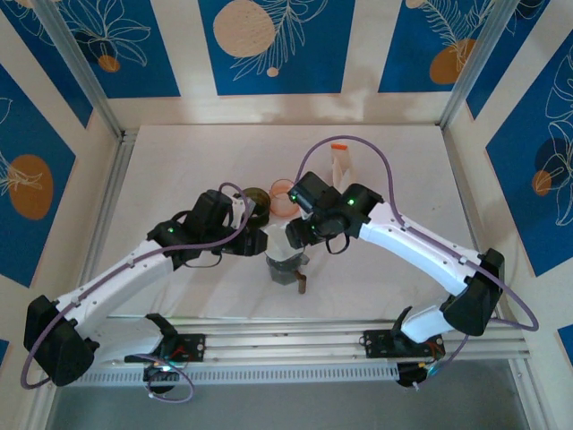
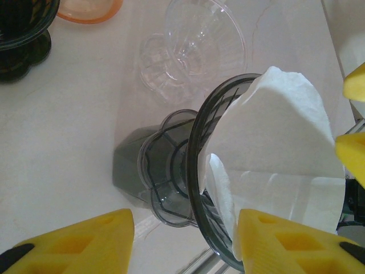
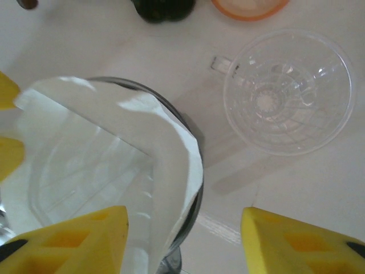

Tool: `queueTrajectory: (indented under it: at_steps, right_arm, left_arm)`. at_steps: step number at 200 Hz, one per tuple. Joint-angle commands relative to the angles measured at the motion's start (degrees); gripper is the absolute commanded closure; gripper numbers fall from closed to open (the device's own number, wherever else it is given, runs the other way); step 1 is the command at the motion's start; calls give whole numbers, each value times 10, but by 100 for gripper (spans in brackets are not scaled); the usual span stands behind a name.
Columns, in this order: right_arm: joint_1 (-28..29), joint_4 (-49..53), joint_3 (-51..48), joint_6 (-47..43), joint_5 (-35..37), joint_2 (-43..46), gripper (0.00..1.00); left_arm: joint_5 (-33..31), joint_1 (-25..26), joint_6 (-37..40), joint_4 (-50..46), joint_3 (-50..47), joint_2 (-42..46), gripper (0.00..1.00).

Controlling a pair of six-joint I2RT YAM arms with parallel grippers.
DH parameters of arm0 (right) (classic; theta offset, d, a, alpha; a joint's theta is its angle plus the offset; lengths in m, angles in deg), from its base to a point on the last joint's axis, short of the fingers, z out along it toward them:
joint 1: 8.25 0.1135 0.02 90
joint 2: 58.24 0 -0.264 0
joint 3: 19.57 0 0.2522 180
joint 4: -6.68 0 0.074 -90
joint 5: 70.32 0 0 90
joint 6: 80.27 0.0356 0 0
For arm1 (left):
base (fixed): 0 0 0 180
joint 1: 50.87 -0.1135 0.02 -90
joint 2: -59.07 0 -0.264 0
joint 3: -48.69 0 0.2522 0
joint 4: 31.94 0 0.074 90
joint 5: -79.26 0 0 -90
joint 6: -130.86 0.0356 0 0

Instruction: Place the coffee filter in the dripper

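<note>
The white coffee filter (image 2: 274, 131) sits inside the smoky grey dripper (image 2: 171, 177), one flap rising above its rim. The dripper stands close to the table's (image 1: 179, 161) near edge, about midway along it. The left gripper (image 2: 185, 228) and right gripper (image 3: 185, 228) hang at either side of it, each with fingers spread, grasping nothing. Farther in stand a clear glass dripper (image 3: 288, 91), an orange vessel (image 2: 91, 8) and a dark green vessel (image 2: 23, 28). The table is white, walled by blue panels (image 1: 269, 54) with orange discs.
</note>
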Motion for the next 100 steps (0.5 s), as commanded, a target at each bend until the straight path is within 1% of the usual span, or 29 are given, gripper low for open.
queueTrajectory:
  at_steps: [1, 45, 100]
  right_arm:
    - [4, -1, 30, -7, -13, -29, 43]
    - [-1, -5, 31, -13, -38, -79, 42]
    - [-1, 13, 28, -23, -42, -116, 44]
  left_arm:
    - [0, 0, -4, -4, -8, 3, 48]
    - [3, 0, -6, 5, -14, 6, 47]
    - [8, 0, -8, 17, -22, 4, 47]
